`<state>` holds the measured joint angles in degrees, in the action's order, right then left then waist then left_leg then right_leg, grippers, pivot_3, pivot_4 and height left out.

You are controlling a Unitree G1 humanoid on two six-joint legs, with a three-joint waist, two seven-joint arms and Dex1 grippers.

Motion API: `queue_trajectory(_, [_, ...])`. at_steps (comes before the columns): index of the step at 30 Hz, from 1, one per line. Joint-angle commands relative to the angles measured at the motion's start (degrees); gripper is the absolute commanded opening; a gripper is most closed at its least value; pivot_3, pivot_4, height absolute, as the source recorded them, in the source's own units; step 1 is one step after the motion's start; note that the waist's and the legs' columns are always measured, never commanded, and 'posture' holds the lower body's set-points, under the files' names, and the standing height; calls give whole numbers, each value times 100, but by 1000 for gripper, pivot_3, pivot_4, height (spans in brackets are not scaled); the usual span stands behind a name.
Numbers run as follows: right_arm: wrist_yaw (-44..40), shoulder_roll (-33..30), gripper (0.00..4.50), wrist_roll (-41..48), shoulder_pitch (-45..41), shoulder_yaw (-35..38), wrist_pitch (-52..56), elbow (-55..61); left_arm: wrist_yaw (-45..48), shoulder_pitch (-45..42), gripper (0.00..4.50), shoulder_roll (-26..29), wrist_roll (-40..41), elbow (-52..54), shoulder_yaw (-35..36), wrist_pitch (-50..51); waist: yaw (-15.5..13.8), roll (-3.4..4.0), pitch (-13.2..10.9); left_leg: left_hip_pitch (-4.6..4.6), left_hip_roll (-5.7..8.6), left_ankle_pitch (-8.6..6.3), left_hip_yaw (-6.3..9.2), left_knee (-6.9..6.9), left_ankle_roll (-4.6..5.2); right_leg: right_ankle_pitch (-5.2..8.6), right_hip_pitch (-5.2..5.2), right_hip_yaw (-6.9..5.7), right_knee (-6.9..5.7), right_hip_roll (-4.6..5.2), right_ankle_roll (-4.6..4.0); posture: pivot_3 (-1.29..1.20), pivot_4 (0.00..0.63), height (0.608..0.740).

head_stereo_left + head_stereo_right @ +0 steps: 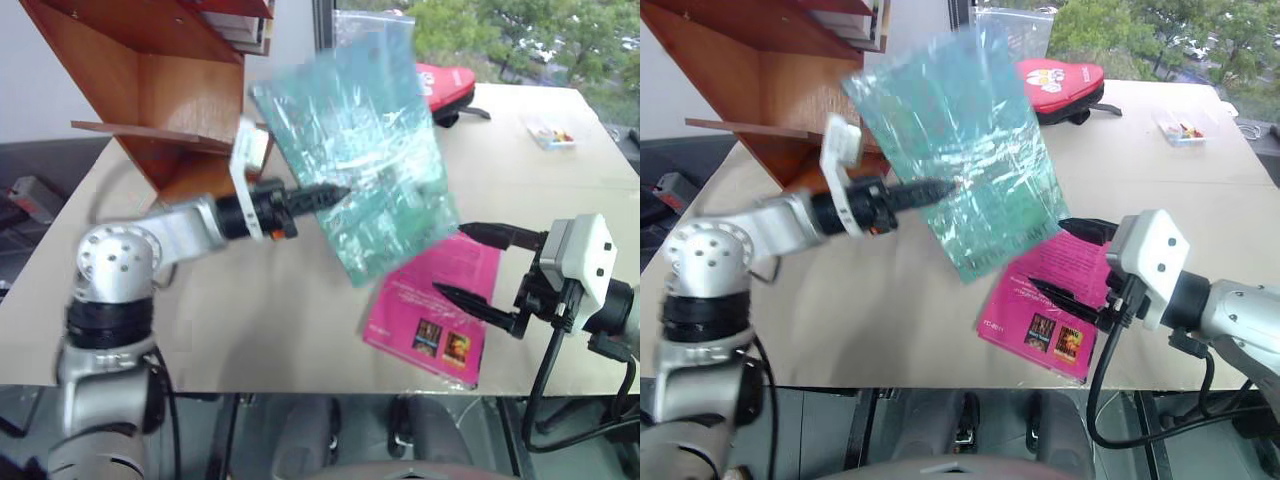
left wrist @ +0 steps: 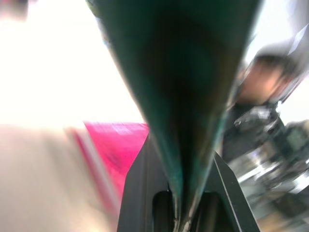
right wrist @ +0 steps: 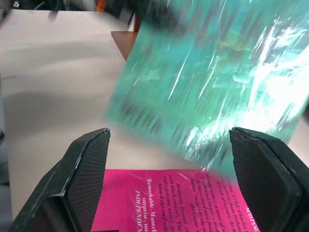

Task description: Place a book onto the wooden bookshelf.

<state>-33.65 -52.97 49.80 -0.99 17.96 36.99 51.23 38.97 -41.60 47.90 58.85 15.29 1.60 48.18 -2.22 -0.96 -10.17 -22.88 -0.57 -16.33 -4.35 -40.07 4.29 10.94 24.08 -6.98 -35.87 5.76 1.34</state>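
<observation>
Two books share your head views: the book (image 1: 355, 150) hangs tilted above the table (image 1: 560, 190), pinched at its left edge by the left gripper (image 1: 335, 194), while a pink book (image 1: 440, 305) lies flat beneath. The wooden bookshelf (image 1: 150, 80) stands at the table's far left corner, just beside the raised cover. The right gripper (image 1: 475, 262) hovers over the pink book with jaws apart, holding nothing.

From the left wrist, you see the fingers (image 2: 140, 193) closed tight on the teal cover's thin edge.

From the right wrist, both pads (image 3: 87, 169) stand wide apart, with the teal book above and beyond them.

Your risk, as I judge it: a glossy wrapped cover gripped at one edge could slip or swing, and a corner may catch the shelf's slanted side panel (image 1: 90, 45). Open table lies between the arms; the tight spot is the shelf board (image 1: 140, 135) close behind the book.
</observation>
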Motion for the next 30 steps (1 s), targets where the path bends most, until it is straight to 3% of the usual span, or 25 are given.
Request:
queue_trajectory(1, [-224, 102, 4055, -262, -175, -165, -323, -233, 1412, -502, 287, 500, -2069, 190, -314, -2315, -2, 4, -2, 2, 0, 0, -2, 7, 0, -2, 0, 1, 3, -2, 3, 0, 150, 740])
queue_trajectory(4, [-358, 228, 4055, -450, -377, -391, -486, -495, 1945, -993, 287, 800, -3042, -190, -262, -3494, -4, 6, -9, -6, -7, 0, 1, 16, -1, -6, 7, -5, 15, -10, 12, 0, 150, 740])
queue_trajectory(8, [-618, 351, 4055, -609, -615, -688, -630, -768, 2442, -1472, 287, 1495, -3568, -669, 68, -3858, 22, 13, -18, -9, -8, 0, 1, 19, 0, 8, 10, -5, 19, -11, 35, 0, 150, 740])
queue_trajectory(10, [-751, 403, 4055, -631, -741, -796, -669, -882, 2739, -1416, 287, 2047, -3887, -898, 173, -3972, 63, 15, -21, -10, -9, 0, -4, 23, 1, 12, 18, 1, 17, -11, 44, 0, 150, 740])
queue_trajectory(14, [-1188, 510, 4055, -732, -1303, -1066, -820, -1410, 3118, -1046, 287, 3442, -5240, -2028, 152, -5221, 165, 15, -32, -9, -8, 0, -9, 28, 1, 16, 24, 3, 13, -12, 50, 0, 150, 740])
queue_trajectory(18, [-1412, 663, 4055, -962, -1774, -1317, -959, -1782, 3056, -961, 287, 4083, -6246, -3022, -147, -6068, 130, 6, -36, -12, -15, 0, -31, 38, 2, 16, 47, 22, 3, -19, 51, 0, 150, 740])
queue_trajectory(21, [-1487, 754, 4055, -1004, -2009, -1367, -987, -1843, 3118, -1226, 287, 4117, -6920, -3428, -490, -6172, 90, -1, -35, -34, -12, 0, -27, 37, 3, 16, 64, 18, 3, -15, 50, 0, 150, 740])
queue_trajectory(27, [-1407, 900, 4055, -1173, -2261, -1433, -991, -1826, 3375, -1443, 287, 3295, -7140, -3296, -898, -5401, 131, 4, -34, -86, -17, -1, -25, -2, 6, 15, 104, 10, -23, -20, 52, 0, 150, 740])
queue_trajectory(30, [-1363, 925, 4055, -1218, -2328, -1417, -947, -1777, 3543, -1502, 1164, 3106, -7072, -3322, -832, -5177, 130, 5, -34, -81, -20, 0, -25, -19, 5, 16, 105, 11, -52, -18, 53, 0, 150, 740])
